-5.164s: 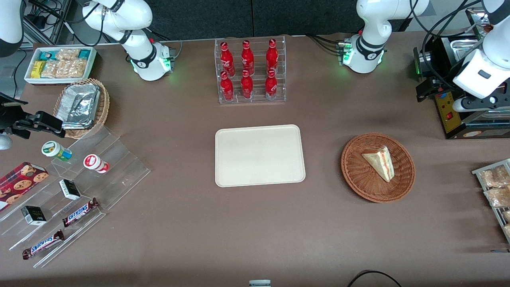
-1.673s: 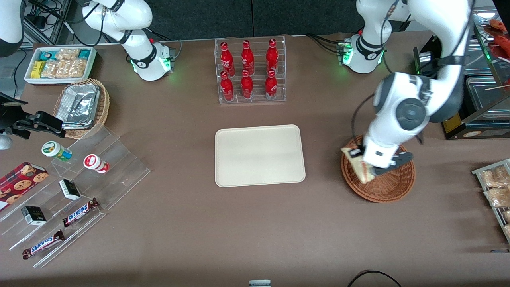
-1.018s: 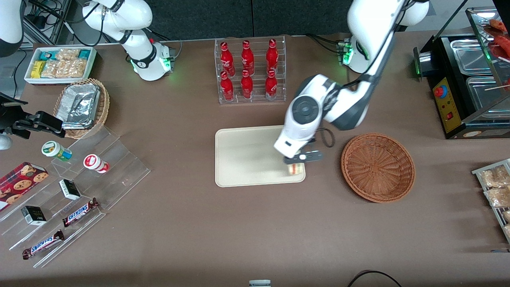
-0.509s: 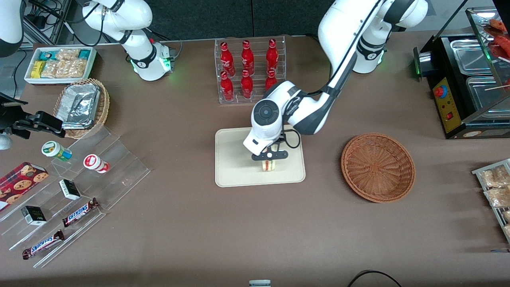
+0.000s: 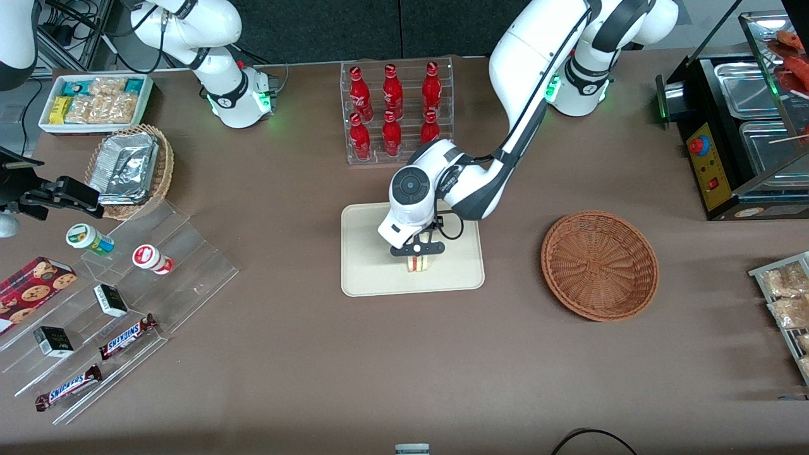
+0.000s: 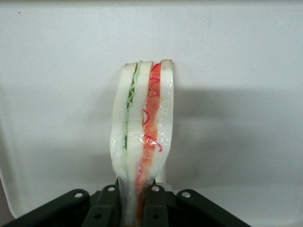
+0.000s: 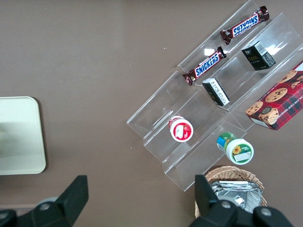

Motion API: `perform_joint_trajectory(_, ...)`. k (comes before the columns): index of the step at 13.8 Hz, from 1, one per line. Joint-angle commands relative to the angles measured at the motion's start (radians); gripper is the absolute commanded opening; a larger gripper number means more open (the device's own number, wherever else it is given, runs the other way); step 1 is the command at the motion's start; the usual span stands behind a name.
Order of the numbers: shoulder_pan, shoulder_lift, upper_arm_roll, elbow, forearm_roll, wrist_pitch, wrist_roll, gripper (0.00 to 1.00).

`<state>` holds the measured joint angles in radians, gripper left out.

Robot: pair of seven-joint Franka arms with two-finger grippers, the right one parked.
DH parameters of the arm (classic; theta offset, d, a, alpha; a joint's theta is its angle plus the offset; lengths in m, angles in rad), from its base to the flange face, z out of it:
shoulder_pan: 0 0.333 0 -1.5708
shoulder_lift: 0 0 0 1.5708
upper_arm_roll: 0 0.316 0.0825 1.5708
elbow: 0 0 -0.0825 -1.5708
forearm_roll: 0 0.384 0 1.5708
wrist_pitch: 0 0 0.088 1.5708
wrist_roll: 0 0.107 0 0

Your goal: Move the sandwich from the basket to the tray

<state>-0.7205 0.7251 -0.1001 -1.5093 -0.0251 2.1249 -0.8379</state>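
My left gripper is over the cream-beige tray, shut on the sandwich, which hangs cut edge up just above the tray's surface. In the left wrist view the sandwich shows pale bread with green and red-orange layers, pinched at its base by the black fingers, with the tray filling the background. The reddish-brown wicker basket stands beside the tray toward the working arm's end, with nothing in it.
A clear rack of red bottles stands farther from the front camera than the tray. A tan wicker basket with foil containers, a white snack bin and a clear stepped display lie toward the parked arm's end. A black appliance stands toward the working arm's end.
My gripper has carried the sandwich out of the basket and over the tray, moving toward the tray's middle and lowering. The basket now holds nothing.
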Motion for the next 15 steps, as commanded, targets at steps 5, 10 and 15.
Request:
perform_joint_trajectory(5, -0.011, 0.007, 0.017, 0.049, -0.001, -0.005, -0.015, 1.0)
perform_joint_trajectory(10, -0.002, -0.016, 0.022, 0.074, 0.042, -0.013, 0.063, 1.0)
perform_joint_trajectory(15, 0.101, -0.116, 0.023, 0.044, 0.097, -0.098, 0.366, 1.0)
